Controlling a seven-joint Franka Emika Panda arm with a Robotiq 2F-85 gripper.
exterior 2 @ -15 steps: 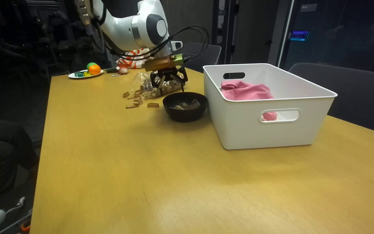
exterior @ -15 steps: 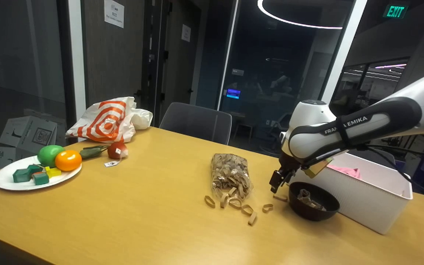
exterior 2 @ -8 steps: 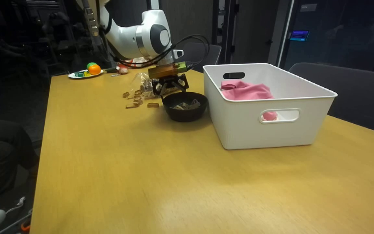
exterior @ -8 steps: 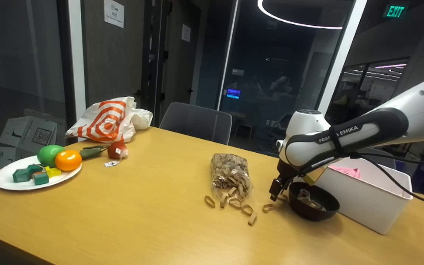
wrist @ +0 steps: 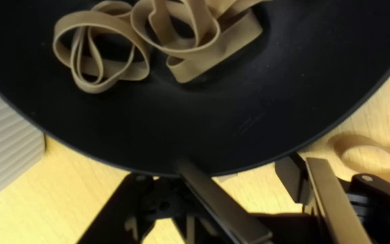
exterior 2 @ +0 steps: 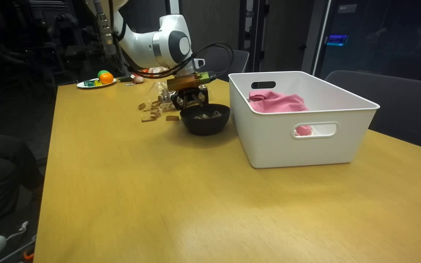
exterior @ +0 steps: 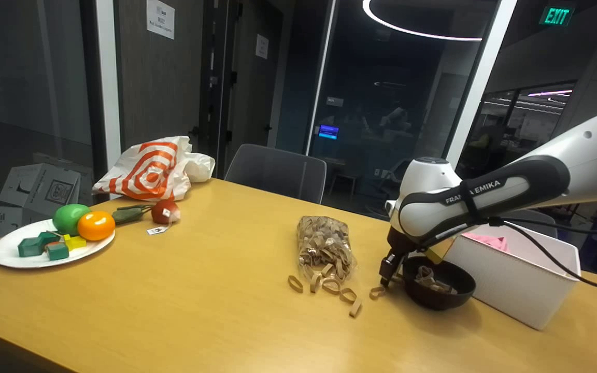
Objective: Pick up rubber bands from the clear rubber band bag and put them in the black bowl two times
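Observation:
The black bowl [exterior: 441, 300] stands beside the white box and also shows in an exterior view [exterior 2: 205, 126]. It fills the upper wrist view [wrist: 154, 128]. Several tan rubber bands [wrist: 195, 71] lie inside it. The clear rubber band bag [exterior: 324, 235] lies behind, its mouth spilling bands; my gripper partly hides it in an exterior view [exterior 2: 163, 93]. Loose bands [exterior: 355, 307] lie on the table. My gripper [exterior: 387, 277] is low at the bowl's bag-side rim. In the wrist view [wrist: 237, 173] its fingers are apart with no band between them. The bowl rim partly hides the fingertips.
The white box [exterior 2: 305, 149] with a pink cloth [exterior 2: 274, 102] stands against the bowl's far side. A white plate [exterior: 18, 261] of toy food, a dark green vegetable [exterior: 128, 214], a red toy [exterior: 164, 211] and a red-and-white plastic bag [exterior: 153, 171] are at the table's far end.
My gripper has come down from above to table height at the bowl's rim. The bowl has shifted slightly toward the bag and seems slightly tilted. The bag and loose bands have not moved.

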